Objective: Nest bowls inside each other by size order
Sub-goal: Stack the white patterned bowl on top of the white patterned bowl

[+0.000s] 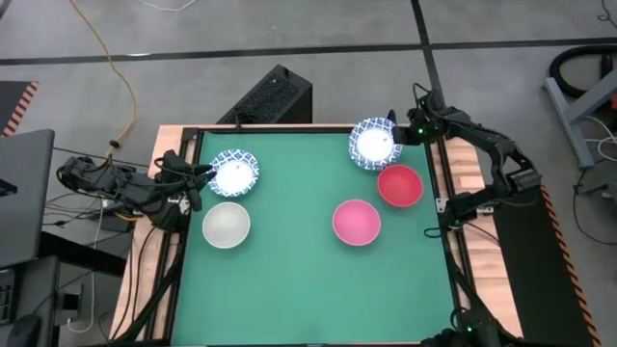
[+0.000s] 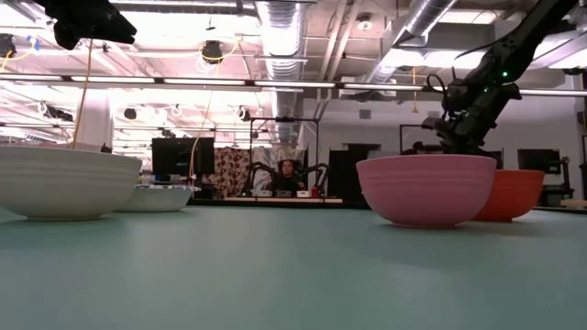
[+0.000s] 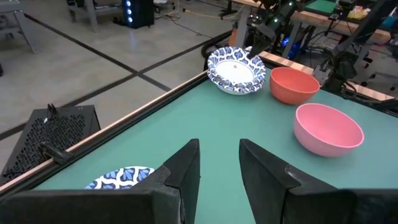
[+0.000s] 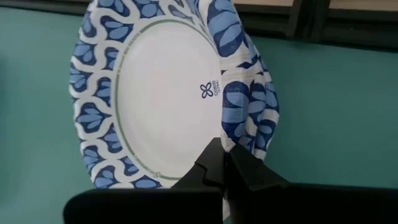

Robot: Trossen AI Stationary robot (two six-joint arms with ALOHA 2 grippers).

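Observation:
A blue-rimmed white bowl (image 1: 374,143) is at the table's far right, tilted, with my right gripper (image 1: 395,133) shut on its rim; it also shows in the left wrist view (image 3: 236,70). A second blue-rimmed bowl (image 1: 234,172) stands at the far left, and an off-white bowl (image 1: 226,225) stands nearer than it. A red bowl (image 1: 399,185) and a pink bowl (image 1: 356,221) stand at the right. My left gripper (image 3: 219,171) is open and empty, just left of the second blue-rimmed bowl (image 3: 121,177). My right gripper pinches the blue patterned rim (image 4: 239,134) of the blue-rimmed bowl between its two fingers, on the side toward the table's right edge. The rim is creased and folded above the fingertips. The bowl is tilted, its white round face (image 4: 168,93) turned toward the wrist camera.
The green mat (image 1: 289,289) is bare across its near half. A raised dark frame (image 1: 445,231) runs around the mat. A black box (image 1: 270,96) stands beyond the far edge. A person sits far back in the room (image 2: 290,174).

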